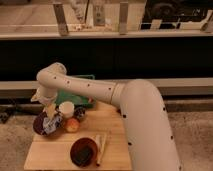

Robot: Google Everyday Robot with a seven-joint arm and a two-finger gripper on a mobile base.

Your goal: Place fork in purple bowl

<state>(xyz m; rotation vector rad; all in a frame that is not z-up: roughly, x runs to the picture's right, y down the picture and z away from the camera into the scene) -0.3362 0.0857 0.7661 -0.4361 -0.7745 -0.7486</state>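
Observation:
The dark purple bowl (pixel 42 125) stands at the far left of the wooden table (pixel 50 155). My gripper (pixel 50 111) hangs straight down from the white arm (pixel 100 92), right over the bowl and reaching to its rim. A crumpled grey-blue patterned thing shows inside the bowl just under the gripper, but I cannot make out the fork. I cannot tell whether the gripper holds it or it rests in the bowl.
A small white cup (pixel 66 109) and a red-orange fruit (pixel 73 125) stand right of the purple bowl. A reddish-brown bowl (pixel 82 151) and light wooden sticks (pixel 101 147) lie at the front. A green tray (pixel 75 95) sits behind the arm.

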